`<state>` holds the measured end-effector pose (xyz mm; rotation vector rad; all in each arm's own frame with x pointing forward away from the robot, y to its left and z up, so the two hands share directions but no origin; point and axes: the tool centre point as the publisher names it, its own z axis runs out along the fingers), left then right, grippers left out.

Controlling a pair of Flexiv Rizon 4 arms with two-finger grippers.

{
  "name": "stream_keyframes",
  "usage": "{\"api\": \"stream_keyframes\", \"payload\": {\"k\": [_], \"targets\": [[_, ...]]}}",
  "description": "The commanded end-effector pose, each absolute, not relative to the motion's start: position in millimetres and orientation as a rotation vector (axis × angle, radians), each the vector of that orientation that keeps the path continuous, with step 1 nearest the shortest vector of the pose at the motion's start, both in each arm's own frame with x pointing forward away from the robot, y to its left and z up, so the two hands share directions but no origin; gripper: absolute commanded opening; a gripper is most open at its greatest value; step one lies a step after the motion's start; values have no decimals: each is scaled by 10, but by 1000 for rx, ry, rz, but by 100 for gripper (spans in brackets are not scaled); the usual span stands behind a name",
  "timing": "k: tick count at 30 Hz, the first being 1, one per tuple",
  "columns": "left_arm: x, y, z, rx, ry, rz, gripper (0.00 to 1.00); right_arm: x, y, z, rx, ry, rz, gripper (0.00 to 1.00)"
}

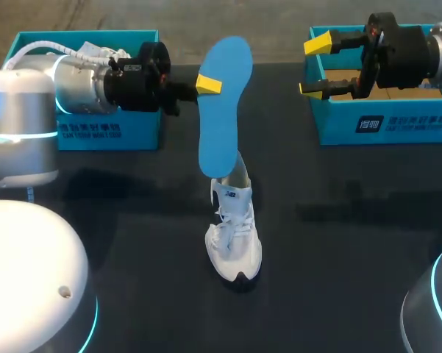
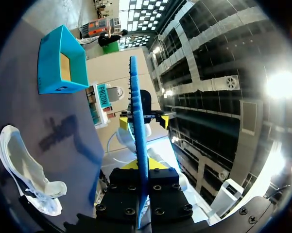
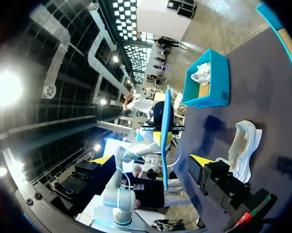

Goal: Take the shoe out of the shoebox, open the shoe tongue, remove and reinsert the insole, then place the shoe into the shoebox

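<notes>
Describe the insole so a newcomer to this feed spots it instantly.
On the dark table, find the white lace-up sneaker at the centre. Rising above it, the left end effector grips the flat blue insole upright. It is the only thin, foot-shaped sheet in view.

Only one of the left fingers (image 1: 209,84) shows from above; the insole (image 1: 222,103) hides the other. The right arm (image 1: 404,48) covers part of the right shoebox (image 1: 386,123), which the edge cuts off.
</notes>
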<state>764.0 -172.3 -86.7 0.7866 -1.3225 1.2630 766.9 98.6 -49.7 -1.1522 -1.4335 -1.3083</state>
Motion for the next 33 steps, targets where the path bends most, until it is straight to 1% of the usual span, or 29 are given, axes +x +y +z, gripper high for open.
{"api": "stream_keyframes", "payload": {"k": [1, 6, 17, 33], "targets": [[7635, -1722, -864, 789, -1325, 1262, 0, 7678, 999, -497, -1154, -1435, -1306, 100], [7635, -1722, -864, 789, -1325, 1262, 0, 7678, 999, -497, -1154, -1435, -1306, 100], [7635, -1722, -864, 789, -1325, 1262, 0, 7681, 1239, -251, -1386, -1546, -1251, 100], [7635, -1722, -864, 789, -1325, 1262, 0, 7623, 1701, -88, -1720, -1730, -1020, 100]]}}
